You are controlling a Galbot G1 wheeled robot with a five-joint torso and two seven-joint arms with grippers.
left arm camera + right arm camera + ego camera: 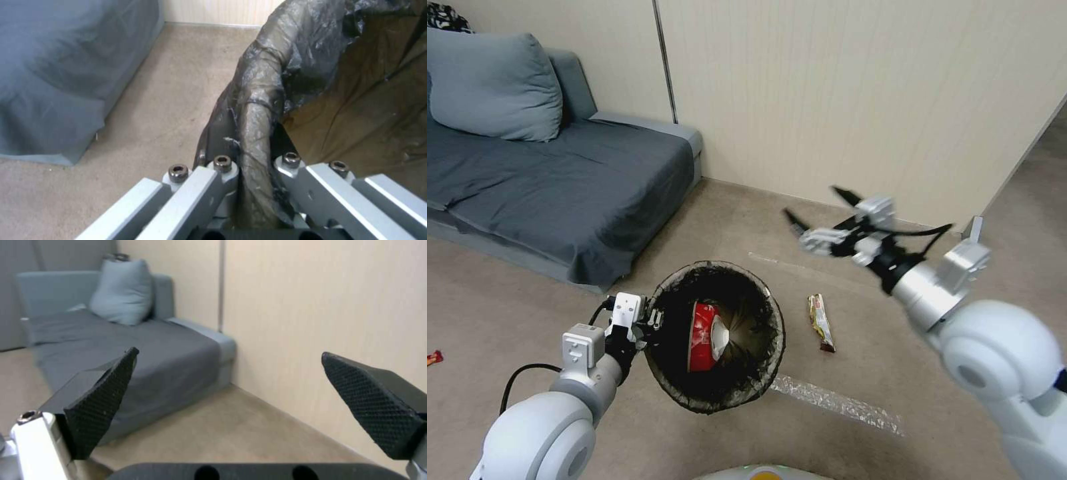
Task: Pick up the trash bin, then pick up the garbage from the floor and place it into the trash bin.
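Glossy white rounded arm shells, silver wrist cuffs, black cables, black textured wedge jaws, hex screws

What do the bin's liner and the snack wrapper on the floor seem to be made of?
The trash bin's liner looks like thin dark plastic film: it is glossy, creased, and folds over the rim where the left tool clamps it. The snack wrapper looks like shiny printed foil or plastic; which one is unclear.

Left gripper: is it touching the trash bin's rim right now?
Touching. In the left wrist view the left gripper has its fingers shut on the bag-covered rim of the trash bin, one on each side.
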